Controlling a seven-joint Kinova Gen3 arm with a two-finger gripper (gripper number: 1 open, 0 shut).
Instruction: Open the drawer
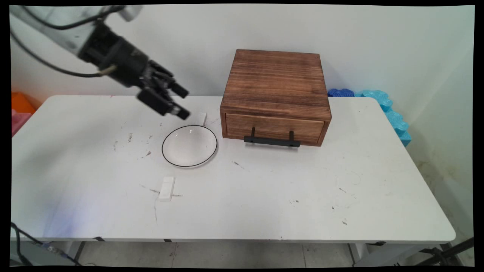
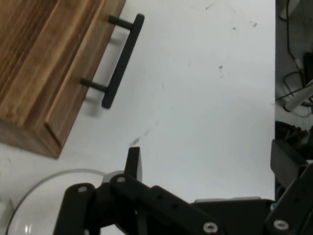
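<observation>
My black gripper (image 1: pixel 185 103) hangs open above the table's back left, just over the far rim of a shallow clear bowl with a thin black rim (image 1: pixel 189 146). Nothing is between its fingers. Behind the bowl, close to the fingertips, lies a small white block (image 1: pixel 202 118). To the right stands a wooden drawer box (image 1: pixel 276 96) with a black bar handle (image 1: pixel 272 141), its drawer closed. In the hand view the gripper (image 2: pixel 208 156) is spread wide, with the bowl (image 2: pixel 49 191) at bottom left and the drawer's handle (image 2: pixel 122 61) at top left.
A second small white block (image 1: pixel 166 187) lies in front of the bowl. Blue foam pieces (image 1: pixel 389 109) lean at the table's back right corner. Orange and pink things (image 1: pixel 20 107) sit off the left edge. The white table (image 1: pixel 340 189) shows scuff marks.
</observation>
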